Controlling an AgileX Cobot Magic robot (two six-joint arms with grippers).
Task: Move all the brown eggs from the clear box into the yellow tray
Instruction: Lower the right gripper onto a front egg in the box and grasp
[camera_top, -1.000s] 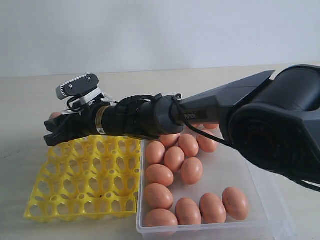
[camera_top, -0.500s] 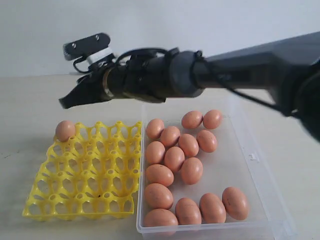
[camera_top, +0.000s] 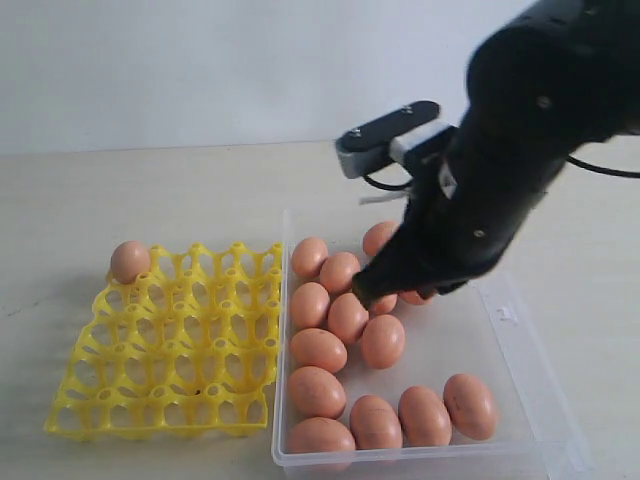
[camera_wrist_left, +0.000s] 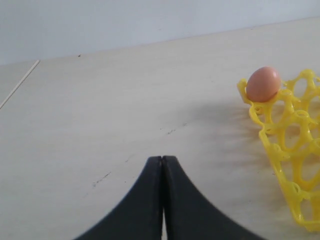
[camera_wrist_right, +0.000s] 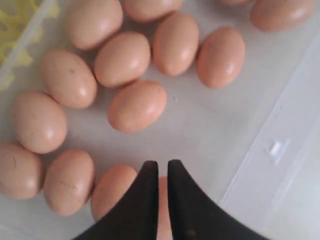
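Brown eggs (camera_top: 318, 350), smooth reddish-tan ovals, lie loose in the clear, shallow plastic box (camera_top: 450, 345). The black two-fingered right end effector (camera_wrist_right: 159, 165) hangs above the right-hand edge of the cluster, its fingers drawn to a narrow slit and holding nothing. One egg (camera_wrist_right: 112, 192) sits directly beneath the tips, partly hidden, so its long axis cannot be read. Farther off, the bright yellow gridded plastic tray (camera_top: 160, 350) carries a single egg (camera_top: 130, 261) in its far corner cell. The left end effector (camera_wrist_left: 162, 160), pressed closed, hovers over the pale table (camera_top: 100, 200) to the left of the tray, so the right arm is plainly nearer.
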